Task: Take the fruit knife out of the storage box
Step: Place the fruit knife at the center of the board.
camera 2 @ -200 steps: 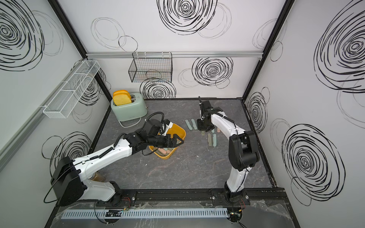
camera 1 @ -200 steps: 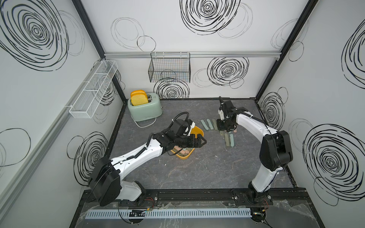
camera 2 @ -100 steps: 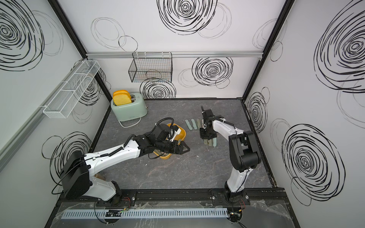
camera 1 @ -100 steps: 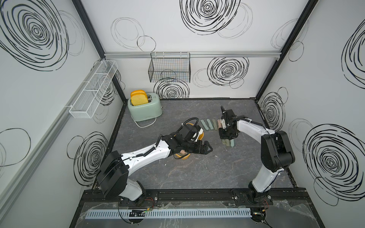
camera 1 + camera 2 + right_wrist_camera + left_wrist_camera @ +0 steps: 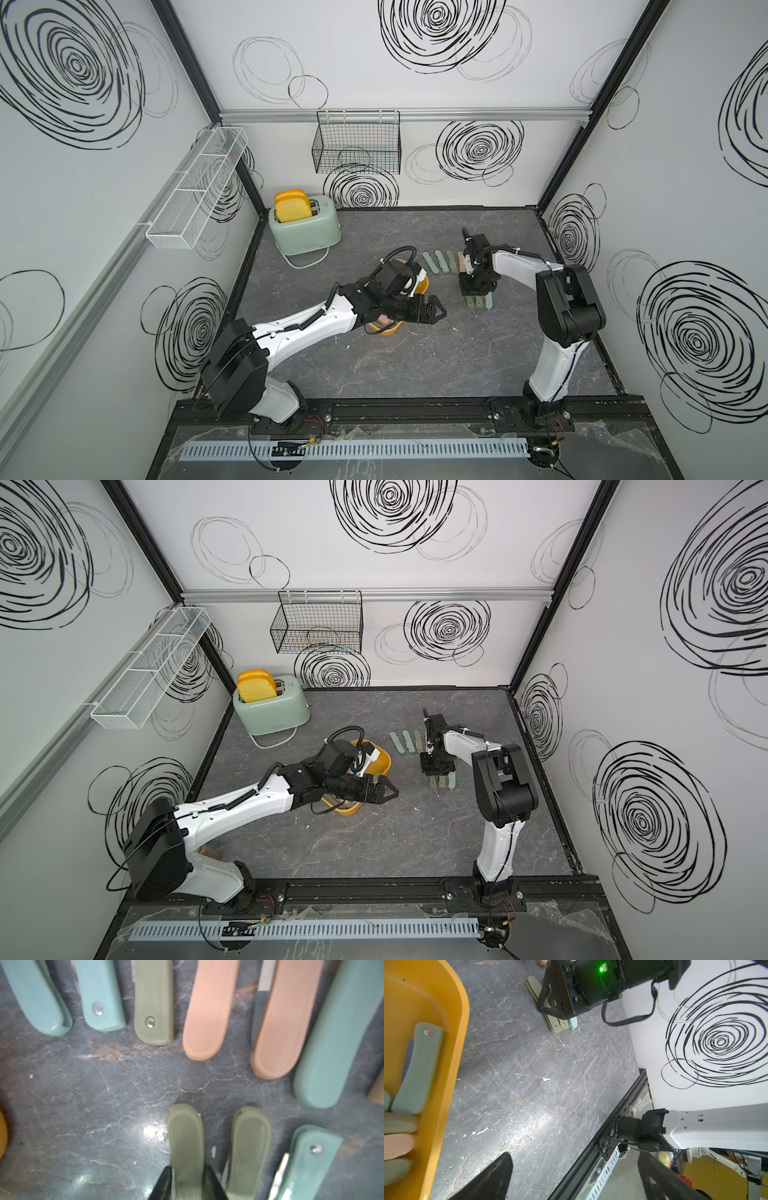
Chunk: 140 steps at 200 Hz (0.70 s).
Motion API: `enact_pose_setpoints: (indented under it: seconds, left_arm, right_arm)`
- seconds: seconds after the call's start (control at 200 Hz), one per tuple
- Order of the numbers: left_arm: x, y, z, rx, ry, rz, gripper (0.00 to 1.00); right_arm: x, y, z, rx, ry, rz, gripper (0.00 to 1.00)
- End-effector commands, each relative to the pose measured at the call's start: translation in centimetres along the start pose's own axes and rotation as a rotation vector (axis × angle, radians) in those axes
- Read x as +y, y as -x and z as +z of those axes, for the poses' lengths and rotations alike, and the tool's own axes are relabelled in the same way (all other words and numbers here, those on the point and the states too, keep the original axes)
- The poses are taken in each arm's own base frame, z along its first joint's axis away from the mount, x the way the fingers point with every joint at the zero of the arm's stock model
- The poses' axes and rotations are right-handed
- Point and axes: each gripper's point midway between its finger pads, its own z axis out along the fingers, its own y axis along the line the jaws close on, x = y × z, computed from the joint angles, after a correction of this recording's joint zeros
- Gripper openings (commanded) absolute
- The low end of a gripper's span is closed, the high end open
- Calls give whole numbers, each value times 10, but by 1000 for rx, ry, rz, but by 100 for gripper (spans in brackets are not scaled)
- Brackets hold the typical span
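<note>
The left arm (image 5: 307,328) stretches low from the front rail's left end toward mid-table, forearm passing over the box (image 5: 415,997), with the left claw (image 5: 432,312) held level just past the box's right rim, spread wide and holding nothing. The right arm (image 5: 565,307) rises from the rail's right end, folds at the elbow and reaches left toward mid-table, wrist bent so the right claw (image 5: 188,1167) points straight down at the table. That claw is nearly closed, a finger (image 5: 164,1184) on each side of an olive knife (image 5: 185,1136); whether it presses or merely flanks the handle cannot be told. White walls (image 5: 374,62) with black swirls enclose a dark marbled table (image 5: 415,365); a green toaster (image 5: 305,232) stands in the far left corner. The knife lies flat on the table, outside the box and apart to its right, the box-side one in a row of 3. Its long axis runs front to back, rounded end toward the back wall.
</note>
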Motion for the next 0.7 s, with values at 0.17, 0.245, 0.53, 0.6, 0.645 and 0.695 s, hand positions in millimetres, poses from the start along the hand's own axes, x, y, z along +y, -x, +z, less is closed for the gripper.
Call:
enact_pose_setpoints:
  seconds: [0.17, 0.245, 0.53, 0.6, 0.645, 0.695]
  left_arm:
    - [2, 13, -23, -71, 4, 4, 98]
    - [5, 19, -32, -97, 12, -2, 98]
    - [40, 36, -88, -226, 55, -76, 98]
    - [52, 33, -101, -251, 69, -102, 98]
    - [60, 30, -109, -265, 81, -119, 98]
    - [67, 26, -118, -285, 91, -135, 98]
  right_arm:
    - [7, 28, -33, -85, 2, -16, 36]
    - [15, 38, -51, -128, 3, -28, 36]
    - [86, 60, -92, -224, 63, -162, 38]
    - [111, 59, -95, -235, 80, -214, 39]
    - [126, 57, -94, -237, 86, -246, 39]
    - [142, 53, -91, -233, 101, -279, 40]
